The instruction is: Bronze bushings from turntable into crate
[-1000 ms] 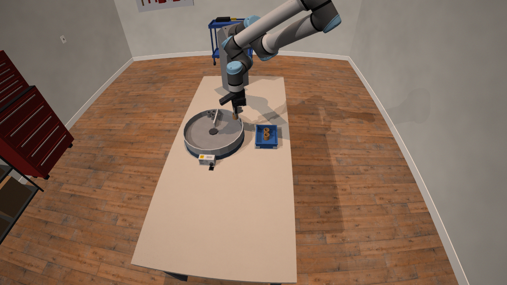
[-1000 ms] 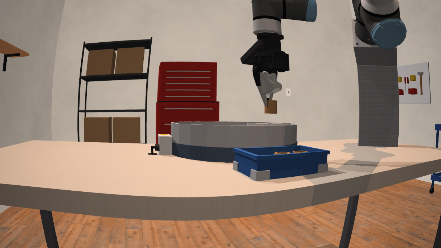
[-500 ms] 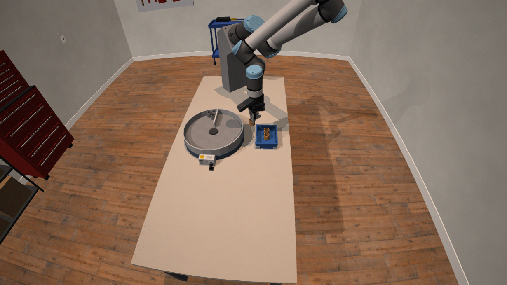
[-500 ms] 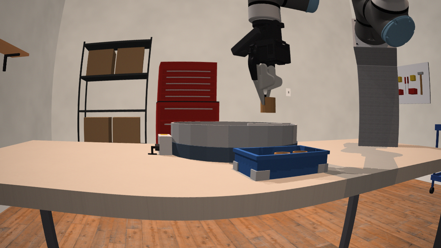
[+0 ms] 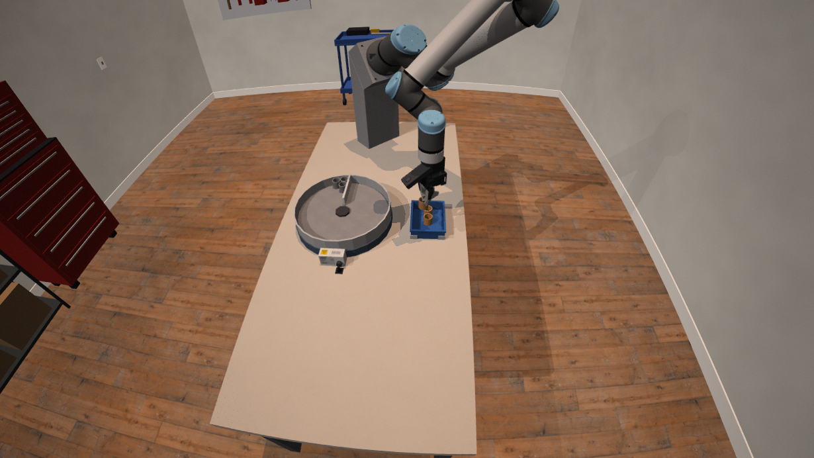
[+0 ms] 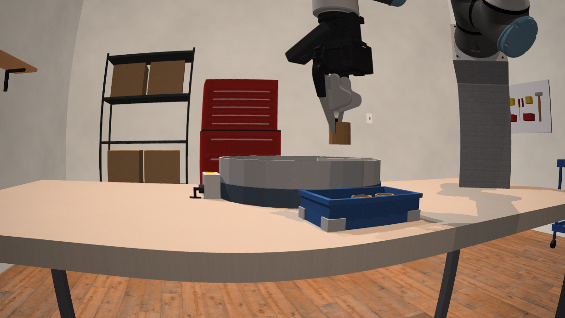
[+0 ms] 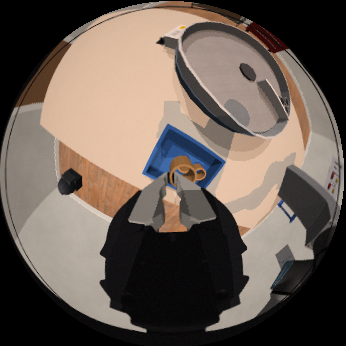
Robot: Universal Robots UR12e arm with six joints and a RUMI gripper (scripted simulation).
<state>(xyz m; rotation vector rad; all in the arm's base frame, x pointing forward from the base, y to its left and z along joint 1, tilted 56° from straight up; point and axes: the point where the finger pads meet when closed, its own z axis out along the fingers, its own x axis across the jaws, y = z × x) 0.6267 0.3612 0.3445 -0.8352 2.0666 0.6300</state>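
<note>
My gripper (image 5: 423,198) (image 6: 336,122) (image 7: 170,172) is shut on the wall of a bronze bushing (image 5: 423,204) (image 6: 340,133) (image 7: 179,166). It holds the bushing upright, well above the back end of the blue crate (image 5: 427,233) (image 6: 355,212) (image 7: 161,156). Two more bronze bushings (image 5: 427,214) (image 6: 361,195) stand inside the crate. The grey turntable (image 5: 324,213) (image 6: 296,172) (image 7: 220,65) stands left of the crate. Steel bushings (image 5: 340,183) (image 7: 286,101) sit together at its far rim beside a thin guide bar.
A small white control box (image 5: 331,257) (image 6: 211,184) is fixed to the turntable's front. The arm's grey pedestal (image 5: 372,114) (image 6: 482,130) stands at the back of the table. The crate sits near the table's right edge.
</note>
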